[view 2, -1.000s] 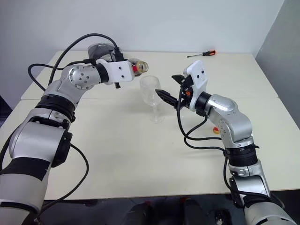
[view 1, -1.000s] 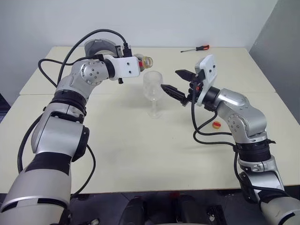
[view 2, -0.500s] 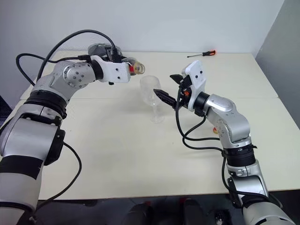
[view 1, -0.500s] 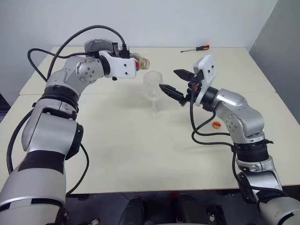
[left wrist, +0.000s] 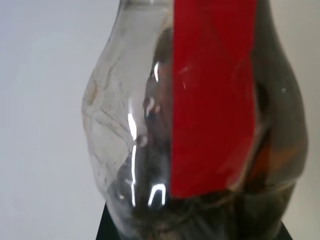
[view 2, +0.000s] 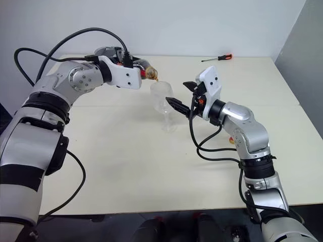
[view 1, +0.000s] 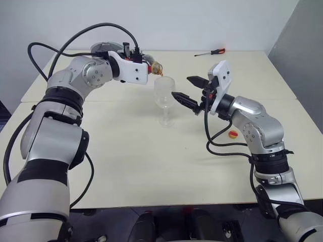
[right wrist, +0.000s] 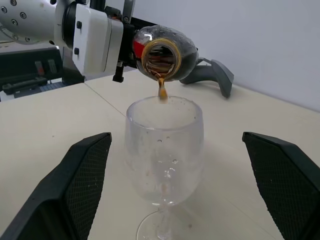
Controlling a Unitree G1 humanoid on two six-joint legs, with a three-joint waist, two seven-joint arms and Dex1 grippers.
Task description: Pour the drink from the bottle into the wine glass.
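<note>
left hand point(view 1: 143, 68), clamped on the bottle point(right wrist: 165, 52), has tipped it further so the drink point(right wrist: 162, 92) now dribbles into the wine glass point(right wrist: 164, 155), right hand point(right wrist: 182, 185) spread wide at its 3 o'clock.

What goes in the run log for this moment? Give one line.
phase: pouring | left gripper: shut on bottle, tipped over glass | drink: thin stream entering glass | right gripper: open beside glass | cap: on table
</note>
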